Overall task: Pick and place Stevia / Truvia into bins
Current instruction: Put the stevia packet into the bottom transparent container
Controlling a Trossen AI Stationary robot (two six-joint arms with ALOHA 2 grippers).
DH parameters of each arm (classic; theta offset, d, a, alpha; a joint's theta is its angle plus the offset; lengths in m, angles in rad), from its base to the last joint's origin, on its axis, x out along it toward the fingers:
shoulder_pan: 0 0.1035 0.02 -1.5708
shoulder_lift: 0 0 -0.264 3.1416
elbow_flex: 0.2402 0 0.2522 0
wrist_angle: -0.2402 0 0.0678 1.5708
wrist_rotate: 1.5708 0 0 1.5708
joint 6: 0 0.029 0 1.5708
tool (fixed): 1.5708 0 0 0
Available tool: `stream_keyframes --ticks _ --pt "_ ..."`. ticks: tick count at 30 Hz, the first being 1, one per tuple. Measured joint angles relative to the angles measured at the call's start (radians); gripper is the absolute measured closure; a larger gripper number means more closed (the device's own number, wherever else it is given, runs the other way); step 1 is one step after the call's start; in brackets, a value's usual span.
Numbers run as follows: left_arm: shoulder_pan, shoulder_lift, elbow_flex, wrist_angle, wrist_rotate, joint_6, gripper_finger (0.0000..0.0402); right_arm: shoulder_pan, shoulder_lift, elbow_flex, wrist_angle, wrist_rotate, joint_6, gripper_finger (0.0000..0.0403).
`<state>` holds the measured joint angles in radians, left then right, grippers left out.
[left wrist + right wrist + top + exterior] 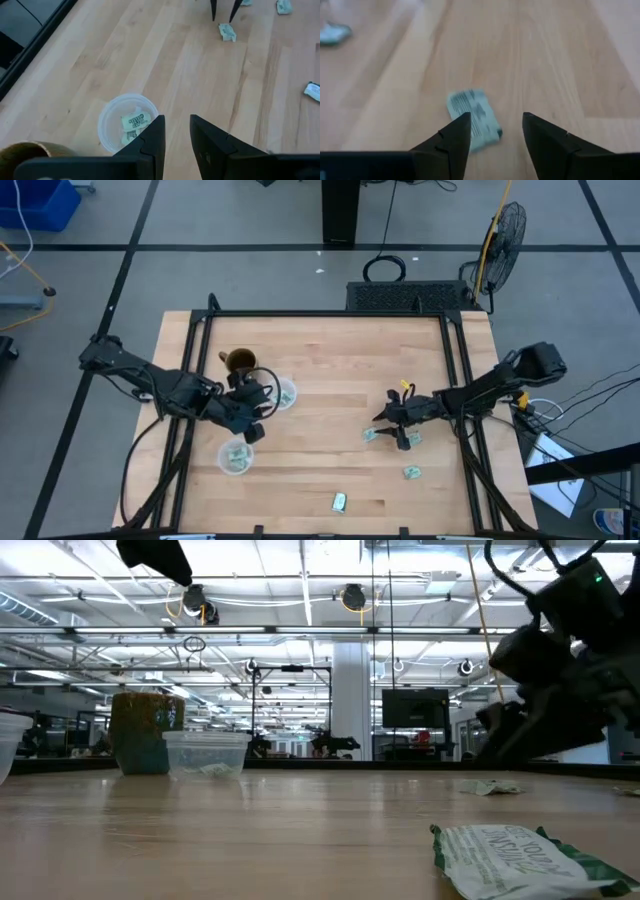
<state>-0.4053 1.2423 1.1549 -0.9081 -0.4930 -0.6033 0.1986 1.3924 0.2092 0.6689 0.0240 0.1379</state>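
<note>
Several pale green-and-white sachets lie flat on the wooden table: one [370,434] beside my right gripper [398,430], one [412,472] nearer the near edge, and one [340,501] close to that edge. In the right wrist view my open right gripper [492,127] stands over a sachet [474,119] that lies by one fingertip. My left gripper [255,398] is open and empty [175,132], next to a clear cup [127,125] with sachets in it. A second clear cup [236,457] also holds sachets.
A brown mug [240,362] stands behind the left gripper, close to the far cup [285,393]. In the low view a sachet [520,855] lies close to the camera, with the mug [148,730] and a cup [205,752] farther back. Bare wood lies between the two arms.
</note>
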Motion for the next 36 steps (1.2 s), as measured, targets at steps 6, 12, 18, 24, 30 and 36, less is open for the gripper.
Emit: stream_keyframes --ticks 6,12,18,24,30,36 --pt "0.000 0.000 0.000 0.000 -0.006 0.000 0.0309 0.000 0.105 0.000 0.061 0.014 0.031 0.0224" --pt "0.000 0.000 0.000 0.000 -0.006 0.001 0.0309 -0.005 0.147 0.002 0.076 0.036 0.034 0.0248" --pt "0.000 0.000 0.000 0.001 -0.037 0.030 0.0309 -0.008 0.149 0.001 0.120 0.032 0.055 0.0317" --pt "0.012 0.002 -0.001 0.004 -0.142 -0.031 0.0309 -0.007 0.150 -0.001 0.205 0.061 -0.004 0.0394" --pt "0.096 0.012 -0.055 0.151 -0.189 -0.098 0.0309 -0.015 0.150 0.012 0.396 0.111 -0.138 0.0398" --pt "0.197 0.062 -0.161 0.471 -0.057 0.056 0.0309 -0.049 0.149 0.110 0.449 0.112 -0.276 0.0399"
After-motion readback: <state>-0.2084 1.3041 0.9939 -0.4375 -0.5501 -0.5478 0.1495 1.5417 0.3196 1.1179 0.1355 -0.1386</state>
